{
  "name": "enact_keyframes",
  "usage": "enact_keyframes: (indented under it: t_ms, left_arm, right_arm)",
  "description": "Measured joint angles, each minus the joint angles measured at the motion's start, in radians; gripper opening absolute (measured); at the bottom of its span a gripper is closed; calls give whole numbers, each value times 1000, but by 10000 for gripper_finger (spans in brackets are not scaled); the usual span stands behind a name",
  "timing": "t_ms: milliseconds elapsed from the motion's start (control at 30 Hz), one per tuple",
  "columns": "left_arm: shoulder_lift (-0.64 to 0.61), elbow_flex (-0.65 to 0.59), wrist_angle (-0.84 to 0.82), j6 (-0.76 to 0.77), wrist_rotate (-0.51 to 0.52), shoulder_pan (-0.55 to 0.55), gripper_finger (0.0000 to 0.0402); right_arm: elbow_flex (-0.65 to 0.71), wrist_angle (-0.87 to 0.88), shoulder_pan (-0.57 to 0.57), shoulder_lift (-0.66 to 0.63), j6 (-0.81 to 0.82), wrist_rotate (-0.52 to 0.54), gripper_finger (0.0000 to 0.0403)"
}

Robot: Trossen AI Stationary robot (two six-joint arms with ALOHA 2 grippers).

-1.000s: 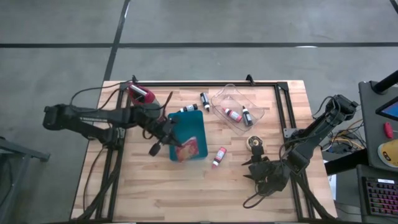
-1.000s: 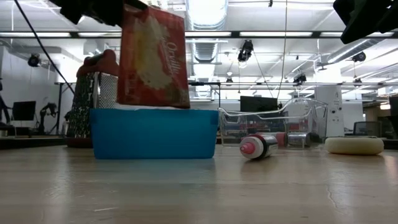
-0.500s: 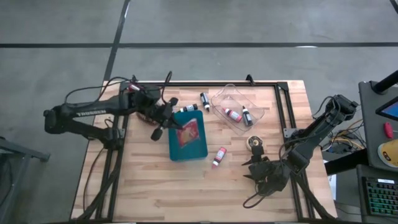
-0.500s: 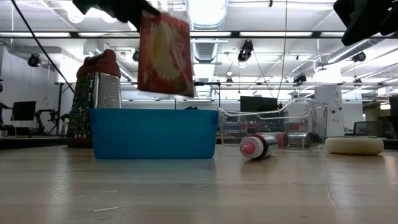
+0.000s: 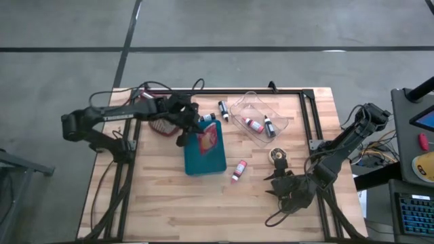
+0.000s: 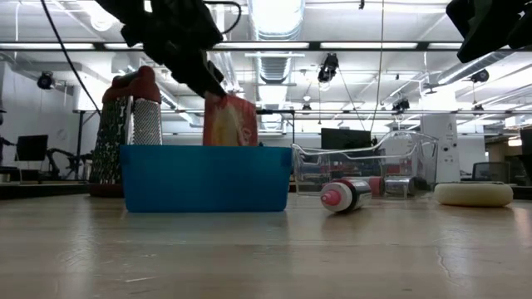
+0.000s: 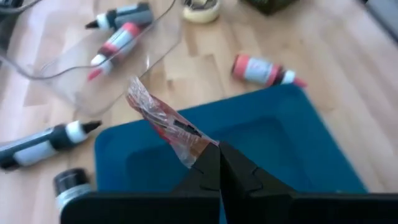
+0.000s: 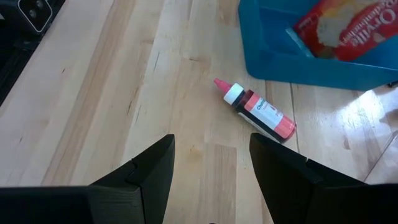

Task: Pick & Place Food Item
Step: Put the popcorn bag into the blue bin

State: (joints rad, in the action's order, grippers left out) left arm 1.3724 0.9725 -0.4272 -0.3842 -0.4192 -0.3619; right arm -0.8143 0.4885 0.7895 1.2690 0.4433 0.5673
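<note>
A red and yellow food packet (image 5: pixel 209 137) hangs over the far part of the blue bin (image 5: pixel 203 159); in the low view the packet (image 6: pixel 230 122) dips behind the bin's wall (image 6: pixel 205 178). My left gripper (image 5: pixel 192 130) is shut on the packet; in the left wrist view (image 7: pixel 217 163) the fingers close on its edge. My right gripper (image 8: pixel 211 162) is open and empty above the table's near right part, over bare wood. My left gripper pinches the packet's edge (image 7: pixel 194 149) between its two shut fingers, coming from the table's left, slanting down. The packet hangs beyond the fingers, its lower end inside the bin (image 6: pixel 230 137); whether it touches the bin's floor is hidden by the wall.
A metal grater (image 5: pixel 159 125) with a red handle stands left of the bin. A clear tray (image 5: pixel 261 118) holds small bottles at the far right. Loose bottles lie near the bin (image 5: pixel 239 170) (image 5: pixel 223 110). A tape roll (image 5: pixel 277 155) lies at the right.
My left gripper has carried the packet from over the bin's near end toward the table's far edge and down. The packet has turned somewhat and sunk partly behind the bin's wall. The gripper stays shut on it.
</note>
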Motion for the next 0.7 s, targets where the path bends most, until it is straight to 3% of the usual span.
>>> enact_keyframes:
  t_ms: [467,700]
  left_arm:
    - [50,212,-232,-134,147,-72,0]
    - [62,192,-266,-144,147,-72,0]
  right_arm:
    - [0,0,0,0,2,1,205]
    - [0,0,0,0,2,1,205]
